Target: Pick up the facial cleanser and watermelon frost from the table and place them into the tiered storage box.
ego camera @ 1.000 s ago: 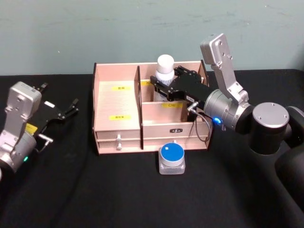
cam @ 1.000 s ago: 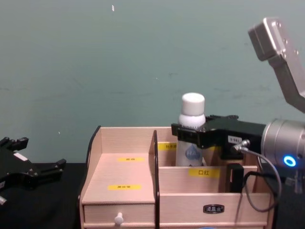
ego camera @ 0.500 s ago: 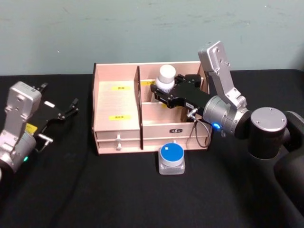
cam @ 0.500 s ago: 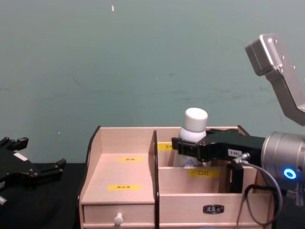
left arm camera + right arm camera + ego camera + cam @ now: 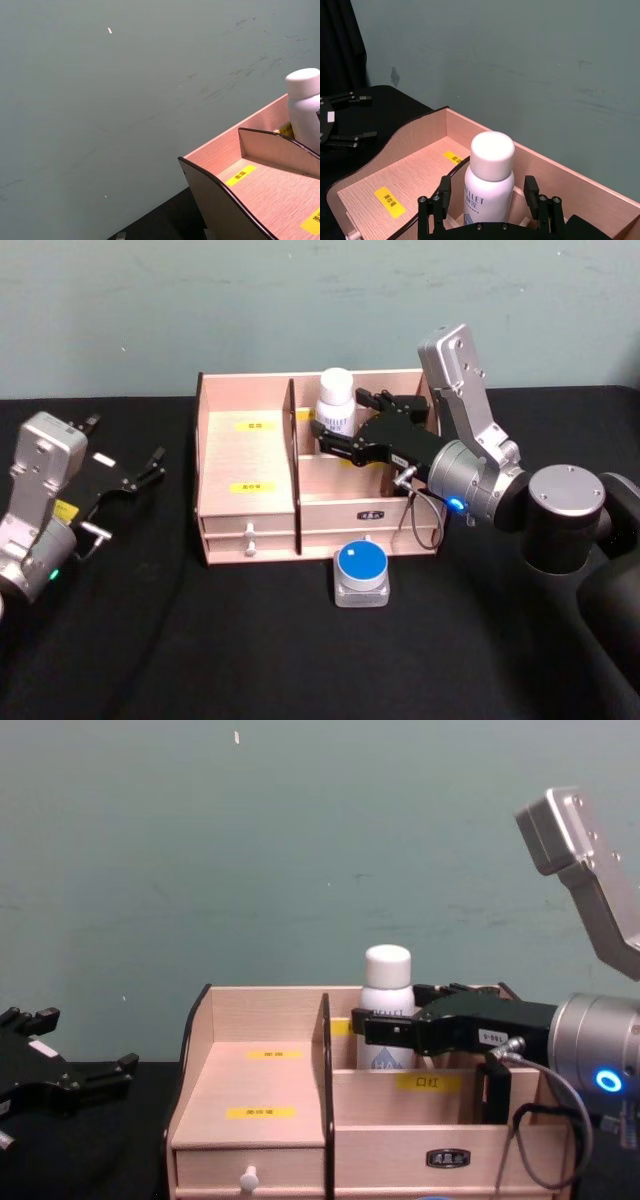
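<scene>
white bottle [image 5: 488, 199] printed "ELLET", yellow label [image 5: 427, 1082] "口红" on tiered storage box [image 5: 380, 1157], other labels unreadable

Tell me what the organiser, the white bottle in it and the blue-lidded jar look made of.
Organiser: light wood or plywood, matte, faint grain, dark cut edges. White bottle: likely plastic, smooth opaque body and cap. Blue-lidded jar: translucent walls, glass or acrylic, can't tell; lid looks like smooth plastic.
</scene>
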`<state>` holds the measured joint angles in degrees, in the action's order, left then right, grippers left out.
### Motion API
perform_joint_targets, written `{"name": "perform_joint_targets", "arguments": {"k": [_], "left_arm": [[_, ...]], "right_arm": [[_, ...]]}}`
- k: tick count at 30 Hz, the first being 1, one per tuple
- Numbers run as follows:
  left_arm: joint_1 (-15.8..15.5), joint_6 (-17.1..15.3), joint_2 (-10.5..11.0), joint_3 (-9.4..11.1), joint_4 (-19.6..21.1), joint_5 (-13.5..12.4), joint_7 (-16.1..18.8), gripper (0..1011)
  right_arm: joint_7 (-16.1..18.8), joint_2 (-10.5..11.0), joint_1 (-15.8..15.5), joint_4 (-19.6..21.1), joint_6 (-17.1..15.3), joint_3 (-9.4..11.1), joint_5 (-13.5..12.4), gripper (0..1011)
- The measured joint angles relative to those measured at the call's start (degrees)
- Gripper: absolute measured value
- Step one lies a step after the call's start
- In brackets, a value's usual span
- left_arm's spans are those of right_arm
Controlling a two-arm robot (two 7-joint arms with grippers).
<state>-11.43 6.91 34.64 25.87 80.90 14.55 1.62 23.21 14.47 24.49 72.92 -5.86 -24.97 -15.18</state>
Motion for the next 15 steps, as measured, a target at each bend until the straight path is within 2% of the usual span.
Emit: {"name": "perform_joint_targets", "arguments": {"k": [4,10,15], "left_arm": [[0.0,0.0,0.0,0.0,0.0,0.0,0.0,1001],[0.0,0.0,0.0,0.0,0.0,0.0,0.0,1001],[0.0,0.0,0.0,0.0,0.0,0.0,0.0,1001]], "right_arm": [[-0.1,0.3,-0.2,0.9,0.6,0.3,0.0,1003],[-0.4,1.7,-1.4,4.8,0.4,1.0,0.0,1000],[-0.4,4.7,-4.2,12.1,-2.2,2.0,-0.4,1000]]}}
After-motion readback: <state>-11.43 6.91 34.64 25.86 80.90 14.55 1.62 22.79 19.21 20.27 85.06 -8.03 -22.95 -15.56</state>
